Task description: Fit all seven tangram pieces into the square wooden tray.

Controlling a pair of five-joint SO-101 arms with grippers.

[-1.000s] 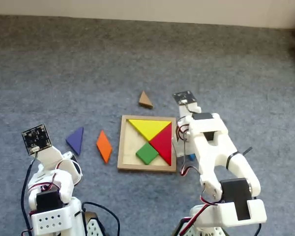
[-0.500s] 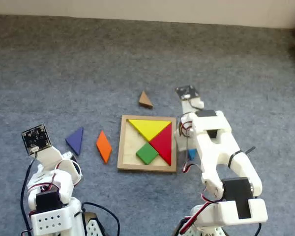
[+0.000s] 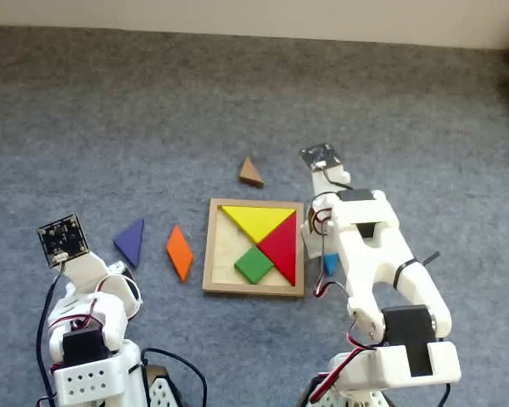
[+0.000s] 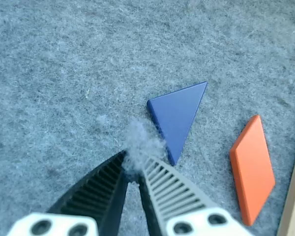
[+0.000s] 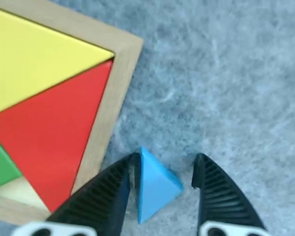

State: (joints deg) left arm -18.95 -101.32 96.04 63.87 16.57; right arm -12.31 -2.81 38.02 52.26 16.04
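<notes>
The square wooden tray (image 3: 214,254) holds a yellow triangle (image 3: 256,220), a red triangle (image 3: 282,246) and a green square (image 3: 254,264). A small light blue triangle (image 5: 155,184) lies on the carpet just outside the tray's right edge (image 5: 115,93). My right gripper (image 5: 167,164) is open around it, one finger against it and the other apart. My left gripper (image 4: 135,164) is shut, tips above the carpet just short of a dark blue triangle (image 4: 177,115). An orange parallelogram (image 4: 252,167) lies between that triangle and the tray. A brown triangle (image 3: 251,172) sits beyond the tray.
Grey carpet covers the whole work area. A tuft of fluff (image 4: 140,145) clings at the left gripper's tips. The left arm (image 3: 89,280) stands at the near left, the right arm (image 3: 369,254) alongside the tray's right side.
The right arm has shifted slightly away from its base, uncovering more of the light blue triangle. The left arm and the other pieces have not moved.
</notes>
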